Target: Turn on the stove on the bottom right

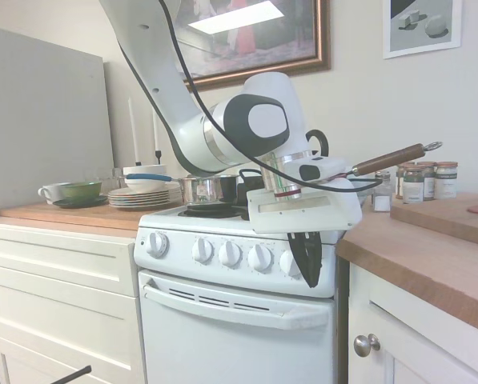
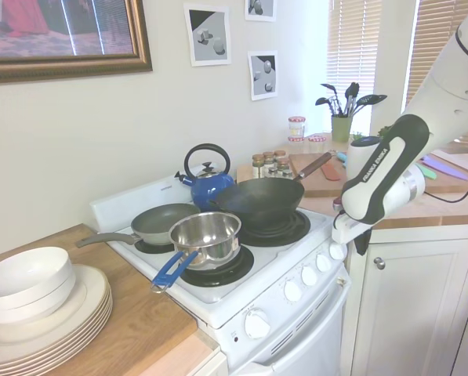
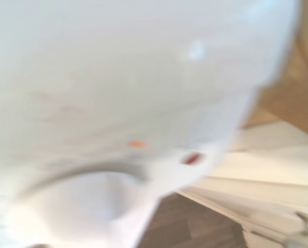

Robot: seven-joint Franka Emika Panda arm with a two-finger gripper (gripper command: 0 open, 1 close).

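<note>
Claw (image 1: 309, 268) at the rightmost knob (image 1: 291, 262) of the stove (image 1: 239, 320) (finger spread cannot be told).

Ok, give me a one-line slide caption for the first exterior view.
White arm's gripper hanging at the rightmost front knob of the stove, pans on the burners above.

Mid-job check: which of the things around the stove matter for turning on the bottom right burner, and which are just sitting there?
Job:
stove
rightmost knob
gripper, at that knob

Lying about:
steel pot
grey pan
wok
blue kettle
plates
white bowl
spice jars
</note>
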